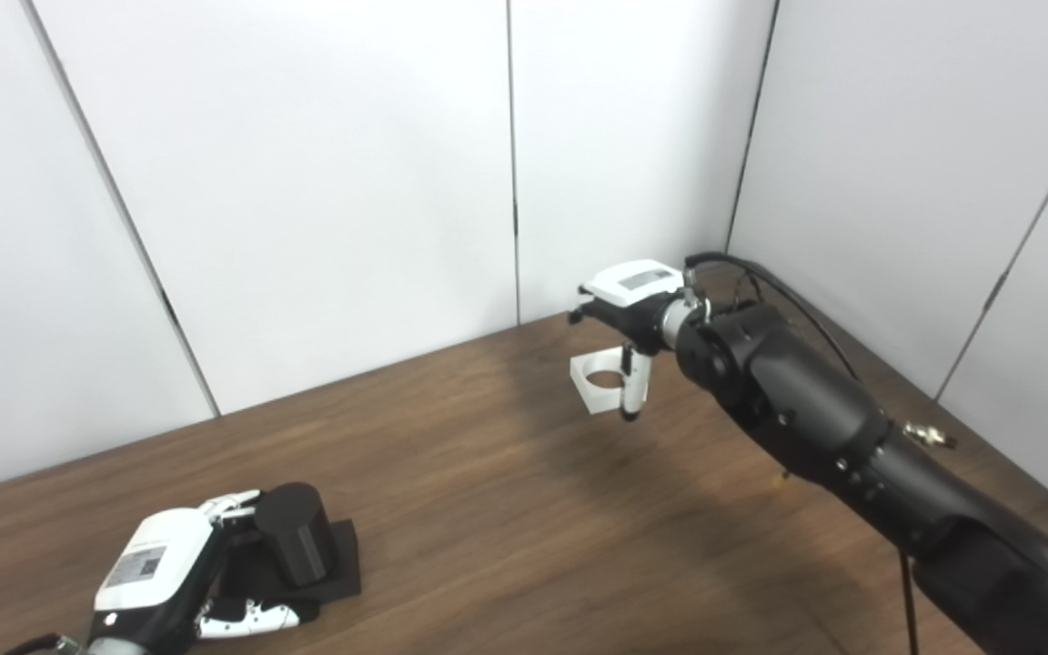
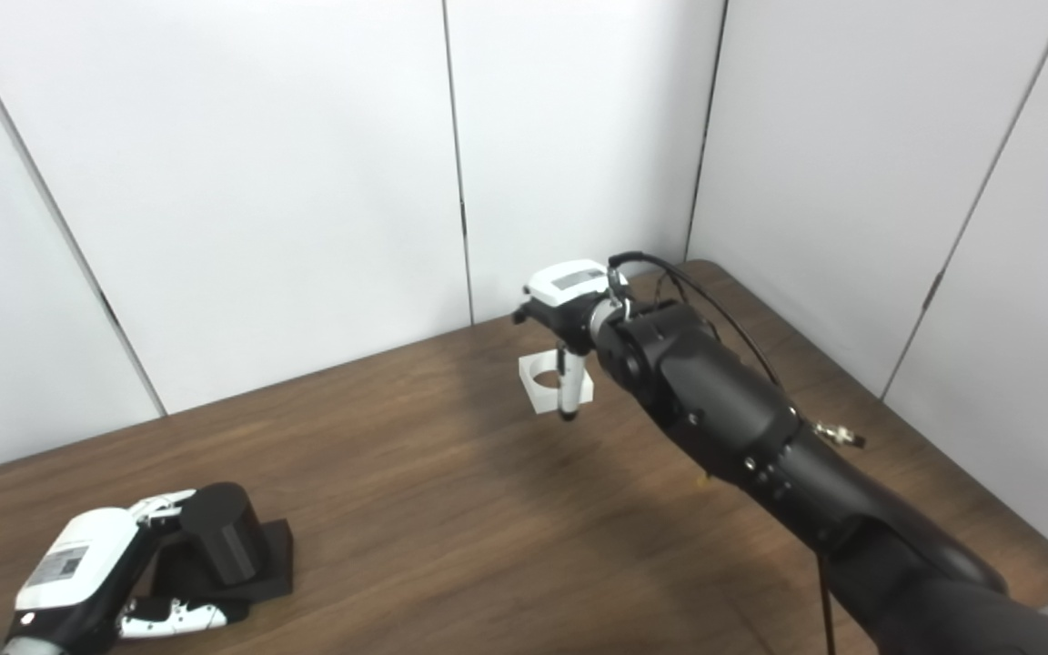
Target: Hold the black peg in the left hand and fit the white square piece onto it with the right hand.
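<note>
The black peg [image 1: 295, 532], a short cylinder on a flat black square base [image 1: 344, 566], stands on the table at the front left. My left hand [image 1: 180, 569] is closed around it, with fingers [image 1: 231, 506] behind the peg and the thumb along the base's front edge. The white square piece [image 1: 599, 380] with a round hole is at the far middle of the table. My right hand [image 1: 635, 309] is above it, pointing roughly level, fingers spread wide. One finger [image 1: 635, 387] hangs in front of its near right side, not gripping it. It is not lifted.
The wooden table [image 1: 506, 528] is boxed in by white wall panels [image 1: 324, 182] at the back and right. My right arm [image 1: 815, 428] stretches across the table's right half, with a black cable [image 1: 788, 291] looping over it.
</note>
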